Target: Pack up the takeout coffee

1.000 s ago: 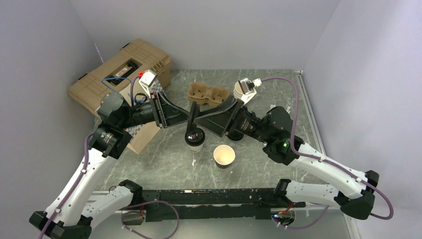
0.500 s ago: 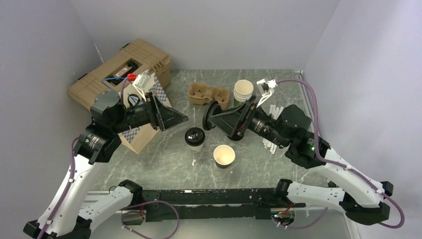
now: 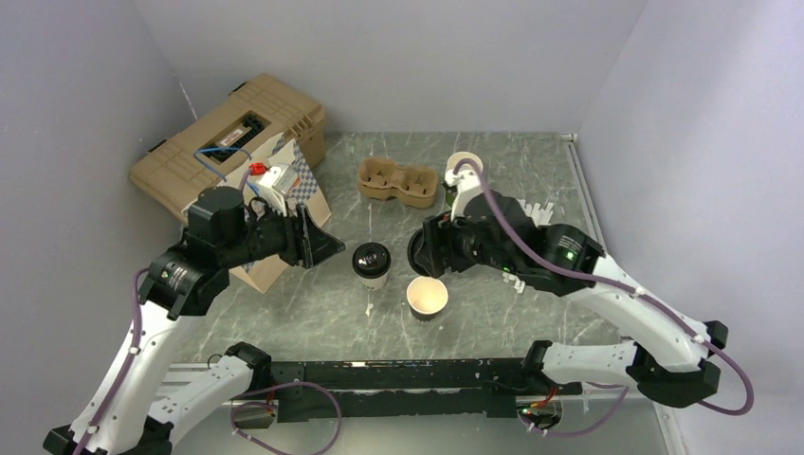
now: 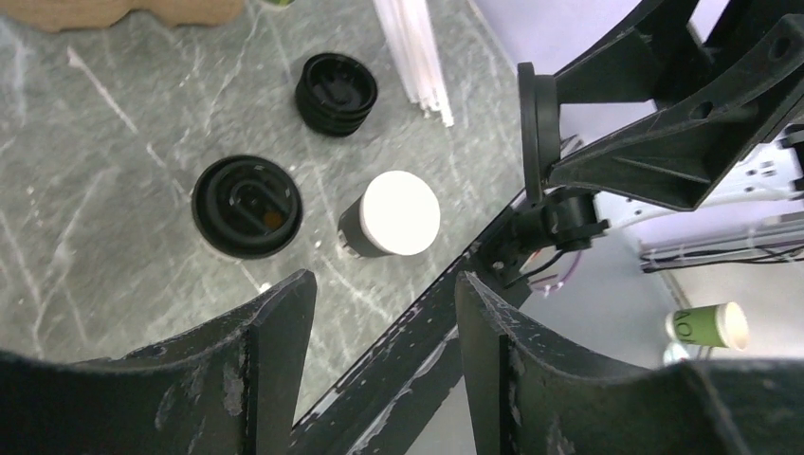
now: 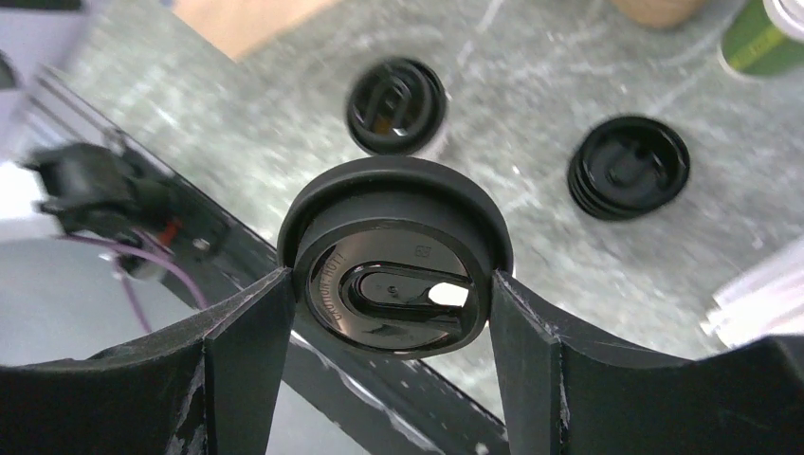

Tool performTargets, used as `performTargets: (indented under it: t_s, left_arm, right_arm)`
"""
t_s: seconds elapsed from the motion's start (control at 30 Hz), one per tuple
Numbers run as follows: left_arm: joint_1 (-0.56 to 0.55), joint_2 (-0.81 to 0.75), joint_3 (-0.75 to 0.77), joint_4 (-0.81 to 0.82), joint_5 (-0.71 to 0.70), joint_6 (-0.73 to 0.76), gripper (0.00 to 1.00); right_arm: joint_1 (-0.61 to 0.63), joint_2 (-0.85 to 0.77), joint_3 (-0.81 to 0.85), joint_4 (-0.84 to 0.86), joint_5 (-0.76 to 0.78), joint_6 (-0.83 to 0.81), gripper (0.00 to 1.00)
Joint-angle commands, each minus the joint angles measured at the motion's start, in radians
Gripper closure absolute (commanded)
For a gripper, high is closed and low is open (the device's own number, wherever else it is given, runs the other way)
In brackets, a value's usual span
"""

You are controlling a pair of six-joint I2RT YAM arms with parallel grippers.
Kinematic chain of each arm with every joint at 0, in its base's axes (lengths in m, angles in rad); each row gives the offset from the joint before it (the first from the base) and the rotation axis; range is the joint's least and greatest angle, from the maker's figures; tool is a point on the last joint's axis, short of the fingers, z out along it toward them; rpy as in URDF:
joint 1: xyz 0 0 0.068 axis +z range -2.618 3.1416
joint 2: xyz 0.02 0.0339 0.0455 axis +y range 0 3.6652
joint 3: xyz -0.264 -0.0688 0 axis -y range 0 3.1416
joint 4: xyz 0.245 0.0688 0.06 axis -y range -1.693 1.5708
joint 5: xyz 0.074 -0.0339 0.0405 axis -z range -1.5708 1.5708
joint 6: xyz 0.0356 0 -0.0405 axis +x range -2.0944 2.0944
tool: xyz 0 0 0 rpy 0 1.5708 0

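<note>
The takeout coffee [image 3: 371,264], a pale cup with a black lid, stands upright mid-table and also shows in the left wrist view [image 4: 246,206] and the right wrist view [image 5: 395,104]. My left gripper [image 3: 327,245] hangs just left of it, open, with nothing between its fingers [image 4: 275,351]. My right gripper [image 5: 389,284] is shut on a loose black lid [image 5: 393,270], which it holds edge-on [image 3: 420,254] just right of the coffee. That lid sits above a lidless cream cup [image 3: 428,297].
A brown cup carrier [image 3: 398,182] lies at the back, with stacked cream cups [image 3: 464,166] beside it. A stack of black lids [image 5: 629,167] and white straws [image 4: 412,57] lie right of centre. A tan case [image 3: 232,133] and a checkered box [image 3: 284,204] stand at the left.
Both grippers drew back from the lidded cup. The left one opened and moved left. The right one swung down toward the lidless cup with the black lid still in it.
</note>
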Motion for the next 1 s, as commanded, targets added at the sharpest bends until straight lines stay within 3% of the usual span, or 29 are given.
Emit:
performTargets:
  t_s: [0.0, 0.07, 0.53, 0.97]
  left_arm:
    - [0.003, -0.032, -0.048, -0.038, -0.038, 0.098, 0.39]
    - [0.002, -0.053, -0.092, -0.026, -0.036, 0.106, 0.39]
    - [0.002, -0.134, -0.307, 0.107, 0.004, 0.119, 0.39]
    - [0.002, -0.127, -0.306, 0.086, -0.007, 0.135, 0.40]
  right_arm:
    - [0.004, 0.072, 0.068, -0.202, 0.047, -0.071, 0.54]
    - [0.005, 0.108, 0.069, -0.229, 0.063, -0.072, 0.58]
    - [0.005, 0.291, 0.055, -0.252, -0.002, -0.118, 0.58]
    - [0.004, 0.402, 0.018, -0.235, -0.053, -0.164, 0.59]
